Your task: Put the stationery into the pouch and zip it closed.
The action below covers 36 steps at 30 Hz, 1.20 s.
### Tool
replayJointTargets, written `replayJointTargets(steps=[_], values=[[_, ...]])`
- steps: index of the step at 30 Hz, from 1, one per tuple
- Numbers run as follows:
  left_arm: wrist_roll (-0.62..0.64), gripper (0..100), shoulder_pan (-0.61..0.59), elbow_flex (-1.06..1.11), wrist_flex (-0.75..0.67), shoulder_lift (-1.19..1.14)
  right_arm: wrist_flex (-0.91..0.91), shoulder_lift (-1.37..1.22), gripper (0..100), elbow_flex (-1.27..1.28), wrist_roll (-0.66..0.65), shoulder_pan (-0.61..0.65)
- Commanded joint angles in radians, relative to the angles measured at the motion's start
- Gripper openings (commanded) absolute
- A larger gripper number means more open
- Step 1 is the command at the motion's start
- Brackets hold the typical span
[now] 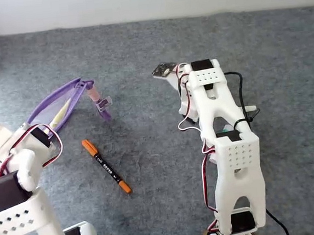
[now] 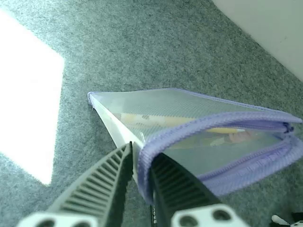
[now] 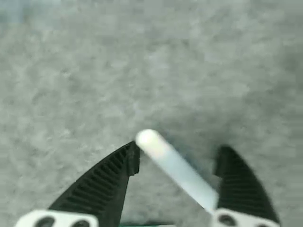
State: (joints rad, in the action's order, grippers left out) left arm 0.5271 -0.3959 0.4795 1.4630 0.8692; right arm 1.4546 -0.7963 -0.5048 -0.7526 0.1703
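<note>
Left claw (image 2: 140, 153) clamped on the purple pouch (image 2: 189, 118) rim; right claw (image 3: 180, 150) apart.
A white stick (image 3: 176, 169) slants between the right claw's fingers. The pouch is unzipped at the carpet's (image 1: 139, 42) left side with a yellow item inside, and an orange marker (image 1: 106, 166) lies on the carpet just beside it.

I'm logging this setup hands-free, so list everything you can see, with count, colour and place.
pouch: one, purple with clear sides, left part of the carpet, mouth open
marker: one, orange and black, lying on the carpet near the pouch
pink item: one, sticking out of the pouch mouth
yellowish stick: one, inside the pouch
white stick: one, at the right gripper
carpet: one, grey, under everything
left gripper: one, black, shut on the pouch rim
right gripper: one, black, mid-carpet, away from the pouch
</note>
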Motion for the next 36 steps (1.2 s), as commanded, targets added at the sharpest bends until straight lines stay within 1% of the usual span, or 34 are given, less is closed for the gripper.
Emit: replayJointTargets(steps=[1,3,4,6,9,15,20,27,31,36], values=[[0.012,1,0.003,0.005,-0.023,-0.017,-0.002,-0.018,0.1,0.011,-0.014,0.005],[0.012,1,0.003,0.005,-0.023,-0.017,-0.002,-0.001,3.8,0.011,-0.014,0.005],[0.012,1,0.003,0.005,-0.023,-0.017,0.001,0.016,3.9,0.011,-0.012,0.005],[0.012,1,0.003,0.005,-0.023,-0.017,0.005,0.054,0.5,0.011,-0.011,0.005],[0.012,1,0.003,0.005,-0.023,-0.017,0.035,0.125,0.7,0.011,-0.009,0.008],[0.012,1,0.003,0.005,-0.023,-0.017,0.163,0.274,0.8,0.011,-0.002,0.013],[0.012,1,0.003,0.005,-0.023,-0.017,0.226,0.406,0.8,0.011,0.083,0.015],[0.012,1,0.003,0.005,-0.023,-0.017,0.317,0.639,0.8,0.011,0.227,0.082],[0.012,1,0.003,0.005,-0.023,-0.017,0.328,0.785,0.8,0.011,0.364,0.16],[0.012,1,0.003,0.005,-0.023,-0.017,0.32,0.955,0.8,0.011,0.535,0.303]])
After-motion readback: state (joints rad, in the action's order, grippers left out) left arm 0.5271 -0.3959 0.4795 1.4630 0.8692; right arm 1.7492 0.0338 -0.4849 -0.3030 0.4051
